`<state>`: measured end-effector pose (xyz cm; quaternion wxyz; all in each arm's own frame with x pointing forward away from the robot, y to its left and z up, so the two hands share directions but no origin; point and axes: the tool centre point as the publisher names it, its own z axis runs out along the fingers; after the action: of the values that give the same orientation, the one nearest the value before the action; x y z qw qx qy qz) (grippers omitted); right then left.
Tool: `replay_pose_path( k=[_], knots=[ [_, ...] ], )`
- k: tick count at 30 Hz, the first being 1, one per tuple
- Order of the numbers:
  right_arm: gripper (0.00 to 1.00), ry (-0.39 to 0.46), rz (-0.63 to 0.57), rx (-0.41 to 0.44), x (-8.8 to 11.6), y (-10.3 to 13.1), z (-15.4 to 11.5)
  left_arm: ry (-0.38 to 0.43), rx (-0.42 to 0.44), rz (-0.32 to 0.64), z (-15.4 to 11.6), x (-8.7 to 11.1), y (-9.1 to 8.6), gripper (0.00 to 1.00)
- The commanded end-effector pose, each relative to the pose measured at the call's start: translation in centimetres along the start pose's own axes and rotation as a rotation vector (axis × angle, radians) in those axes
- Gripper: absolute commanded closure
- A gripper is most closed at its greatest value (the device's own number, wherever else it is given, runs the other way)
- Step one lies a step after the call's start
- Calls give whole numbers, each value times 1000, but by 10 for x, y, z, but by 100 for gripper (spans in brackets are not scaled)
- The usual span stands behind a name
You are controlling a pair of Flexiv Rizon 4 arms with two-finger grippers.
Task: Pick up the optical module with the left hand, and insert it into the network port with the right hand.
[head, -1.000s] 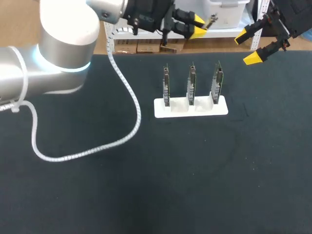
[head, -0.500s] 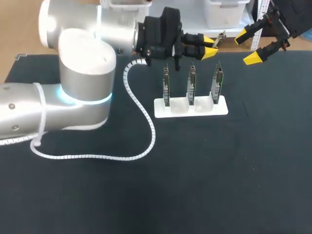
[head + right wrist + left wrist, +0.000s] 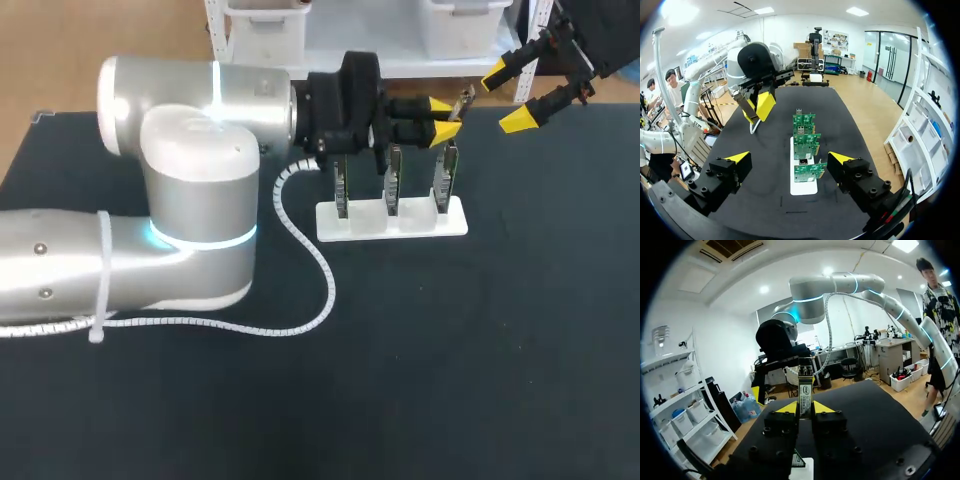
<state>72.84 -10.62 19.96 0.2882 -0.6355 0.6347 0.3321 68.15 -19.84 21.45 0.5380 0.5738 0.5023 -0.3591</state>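
Wrist view shows optical module (image 3: 805,382) clamped in left gripper (image 3: 805,409); right gripper (image 3: 789,158) spread wide.

My left gripper (image 3: 438,108) clamps the optical module (image 3: 464,98) just over three upright circuit boards (image 3: 392,172) standing in a white holder (image 3: 392,224). My right gripper (image 3: 507,96) hangs to their right, fingers spread apart.

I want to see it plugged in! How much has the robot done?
Done: the left hand grips the slim metal optical module. In hand: it hovers near the white holder of three green circuit boards. Left: the open right hand has not yet taken it or plugged it in.
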Motion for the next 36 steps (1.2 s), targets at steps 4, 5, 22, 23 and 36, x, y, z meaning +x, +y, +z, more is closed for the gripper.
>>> replay_pose_path(
  k=[4,5,22,23,36],
  knots=[
    [0,1,0,4,0,2,0,-62,-129,-26,-5,8,5,100],
    [0,1,0,4,0,2,0,-60,-125,-26,-6,8,8,100],
    [0,1,0,4,0,2,0,-84,71,-55,8,11,48,100],
    [0,1,0,4,0,2,0,-82,80,-62,7,9,47,100],
    [0,1,0,4,0,2,0,-8,104,-108,24,-2,25,100]
  ],
)
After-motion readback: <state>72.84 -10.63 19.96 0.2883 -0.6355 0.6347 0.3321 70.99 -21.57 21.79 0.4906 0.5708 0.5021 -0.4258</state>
